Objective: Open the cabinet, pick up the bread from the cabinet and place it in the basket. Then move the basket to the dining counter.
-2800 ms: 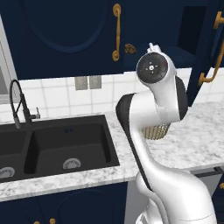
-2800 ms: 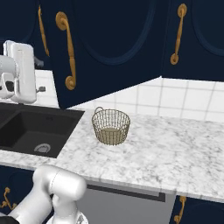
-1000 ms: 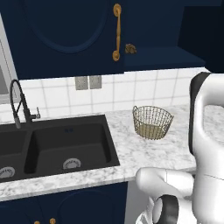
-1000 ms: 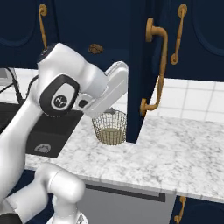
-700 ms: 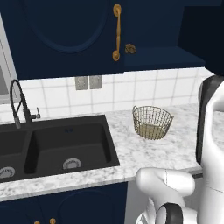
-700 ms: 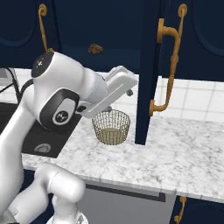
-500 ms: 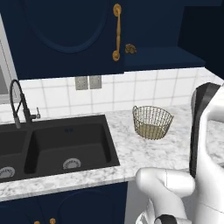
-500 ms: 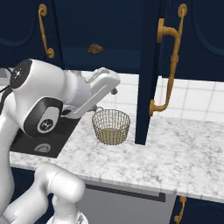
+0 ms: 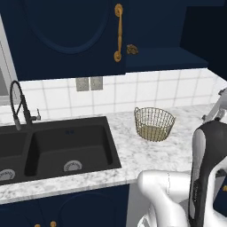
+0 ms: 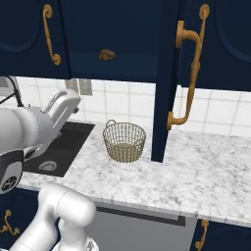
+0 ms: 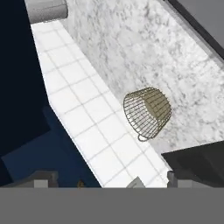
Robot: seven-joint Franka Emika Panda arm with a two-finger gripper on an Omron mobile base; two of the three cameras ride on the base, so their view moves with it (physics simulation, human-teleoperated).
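Observation:
The navy cabinet (image 9: 66, 40) has its left door shut. Its right door (image 10: 164, 98) is swung out edge-on toward me, brass handle facing right. A small brown bread (image 9: 131, 49) (image 10: 107, 55) lies on the open shelf toward the back. The tan wire basket (image 9: 154, 125) (image 10: 124, 142) stands upright on the marble counter below the shelf, by the tiled wall. My gripper (image 11: 108, 180) is open with nothing between its tips, and it looks across at the basket (image 11: 146, 113) from a distance. The dining counter is out of view.
A black double sink (image 9: 57, 146) with a black faucet (image 9: 20, 106) lies left of the basket. The open door hangs over the counter (image 10: 206, 166) just right of the basket. My arm (image 10: 59, 112) reaches up at the left, over the sink.
The right cabinet door has swung from partly open to edge-on. During the last second my arm has let go of it and drawn back toward the sink side. The basket and bread have not moved.

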